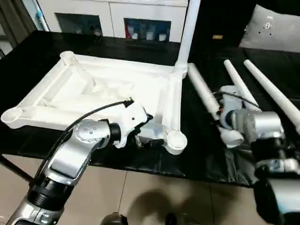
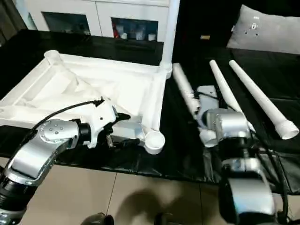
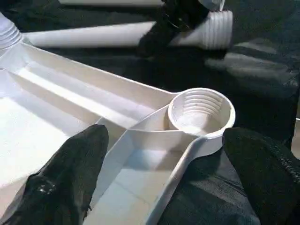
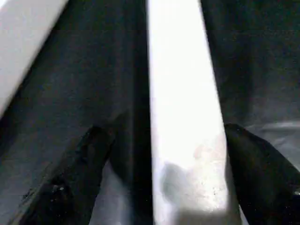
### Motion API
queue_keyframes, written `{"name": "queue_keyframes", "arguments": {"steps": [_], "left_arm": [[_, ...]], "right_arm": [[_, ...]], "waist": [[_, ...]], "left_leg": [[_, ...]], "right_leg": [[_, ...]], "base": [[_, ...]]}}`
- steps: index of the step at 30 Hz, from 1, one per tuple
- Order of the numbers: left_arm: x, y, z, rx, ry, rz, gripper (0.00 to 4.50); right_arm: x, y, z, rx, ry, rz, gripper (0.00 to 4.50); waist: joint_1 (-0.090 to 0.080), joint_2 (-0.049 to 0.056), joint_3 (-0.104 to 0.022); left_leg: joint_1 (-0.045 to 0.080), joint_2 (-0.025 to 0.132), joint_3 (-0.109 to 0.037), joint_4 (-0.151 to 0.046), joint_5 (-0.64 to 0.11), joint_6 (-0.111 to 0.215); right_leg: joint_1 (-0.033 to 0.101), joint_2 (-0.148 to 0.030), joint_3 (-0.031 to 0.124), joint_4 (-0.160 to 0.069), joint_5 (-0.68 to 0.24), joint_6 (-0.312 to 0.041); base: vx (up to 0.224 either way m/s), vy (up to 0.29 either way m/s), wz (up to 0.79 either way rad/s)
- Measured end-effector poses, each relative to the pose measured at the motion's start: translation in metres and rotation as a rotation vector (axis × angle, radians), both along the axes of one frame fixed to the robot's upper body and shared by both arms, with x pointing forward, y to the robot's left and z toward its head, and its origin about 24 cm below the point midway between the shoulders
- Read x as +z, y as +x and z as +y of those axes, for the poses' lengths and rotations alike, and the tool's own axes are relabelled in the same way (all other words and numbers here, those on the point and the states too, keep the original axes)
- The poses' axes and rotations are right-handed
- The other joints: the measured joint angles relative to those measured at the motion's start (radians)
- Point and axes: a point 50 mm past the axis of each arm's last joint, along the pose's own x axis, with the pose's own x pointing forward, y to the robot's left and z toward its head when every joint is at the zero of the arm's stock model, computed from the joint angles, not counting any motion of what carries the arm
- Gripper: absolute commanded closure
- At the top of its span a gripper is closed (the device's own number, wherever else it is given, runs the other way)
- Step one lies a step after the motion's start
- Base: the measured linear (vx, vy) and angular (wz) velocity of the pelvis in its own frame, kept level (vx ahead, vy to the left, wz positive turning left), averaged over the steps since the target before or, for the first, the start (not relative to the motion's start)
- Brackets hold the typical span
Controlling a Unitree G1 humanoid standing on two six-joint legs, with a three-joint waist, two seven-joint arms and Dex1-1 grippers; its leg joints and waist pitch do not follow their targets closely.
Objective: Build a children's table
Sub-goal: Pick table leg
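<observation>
While the white plastic rectangular tabletop (image 1: 117, 91) lies ribbed side up on the black-covered work table (image 1: 197, 154) with one white tube leg (image 1: 186, 33) standing in a far corner socket, my left gripper (image 3: 164, 173) spreads wide around the near socket (image 3: 201, 112), and my right gripper (image 4: 164, 178) straddles, fingers apart, one (image 2: 185, 93) of three loose legs.

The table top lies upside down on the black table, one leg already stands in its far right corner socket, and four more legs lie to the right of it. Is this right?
Not quite: three loose legs lie right of the table top, not four, as the left eye view shows. The standing leg and the rest are right.
</observation>
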Motion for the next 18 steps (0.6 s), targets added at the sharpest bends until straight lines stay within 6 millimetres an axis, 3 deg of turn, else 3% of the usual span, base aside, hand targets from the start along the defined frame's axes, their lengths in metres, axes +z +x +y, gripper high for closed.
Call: {"name": "queue_keyframes", "arguments": {"steps": [6, 18], "left_arm": [[0.0, 0.0, 0.001, 0.001, 0.005, -0.002, 0.0], [0.001, 0.0, 0.002, 0.003, 0.008, -0.01, 0.0]], "right_arm": [[-0.005, -0.009, 0.01, 0.019, 0.034, 0.054, 1.33], [-0.005, -0.013, 0.009, 0.004, 0.056, 0.077, 2.19]], "waist": [[0.0, -0.005, -0.003], [0.0, -0.005, -0.003]], "left_leg": [[0.011, 0.0, 0.0, 0.0, 0.0, 0.0], [0.011, 0.0, 0.0, -0.001, 0.0, -0.001]], "right_leg": [[0.011, 0.0, 0.0, -0.001, -0.003, 0.006], [0.011, 0.0, 0.0, -0.001, -0.003, 0.006]], "base": [[0.0, 0.0, 0.0], [0.0, 0.0, 0.0]]}}
